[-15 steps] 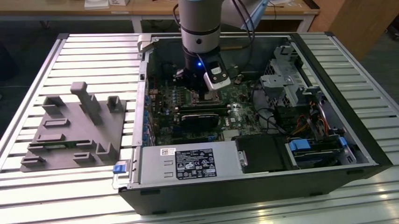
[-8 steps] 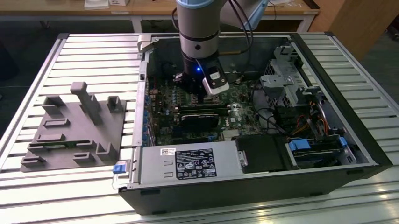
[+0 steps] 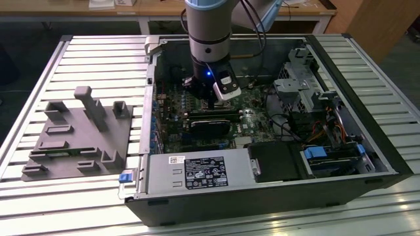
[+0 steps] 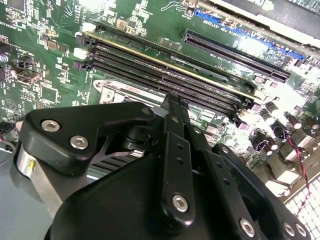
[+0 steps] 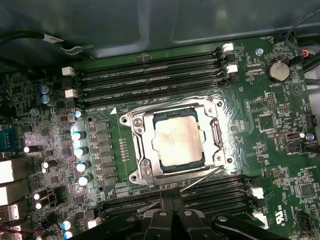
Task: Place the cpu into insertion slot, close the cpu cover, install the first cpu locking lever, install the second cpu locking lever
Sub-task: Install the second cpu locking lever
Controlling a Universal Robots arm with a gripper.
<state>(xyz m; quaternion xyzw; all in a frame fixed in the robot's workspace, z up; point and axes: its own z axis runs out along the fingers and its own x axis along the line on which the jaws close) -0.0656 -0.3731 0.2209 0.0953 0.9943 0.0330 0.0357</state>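
While the robot arm (image 3: 208, 34) reaches down into an open computer case (image 3: 262, 196) lying on its side on a slatted metal desk (image 3: 98, 59), its pincer (image 5: 172, 202) hangs low over the green circuit board (image 5: 260, 115). Both black fingers (image 4: 172, 150) press flat together in the second wrist view, so the pincer is drawn fully narrow and holds nothing.

Nearest the pincer in the first wrist view run the long black memory slots (image 5: 215, 192), and a thin bright lever (image 5: 202, 180) slants between them and the socket. Just beyond sits the insertion slot (image 5: 131, 120), a silvery metal frame on the board. The cpu (image 5: 177, 142), a dull silver-tan square, lies flat inside that slot. The cpu cover (image 5: 216, 135), a thin metal frame with a square cut-out, lies down around the chip, its top showing through the opening. Whether the lever is latched cannot be told. Farther on, a second bank of memory slots (image 5: 150, 75) crosses the board, with a round coin battery (image 5: 277, 70) off to one side.

Seen from the exterior view, a grey power supply box (image 3: 196, 173) fills the near end of the case, and a black card (image 3: 210, 123) stands on the board below the arm. On the desk toward the exterior view's left rests a grey moulded parts holder (image 3: 78, 142), close beside the case.
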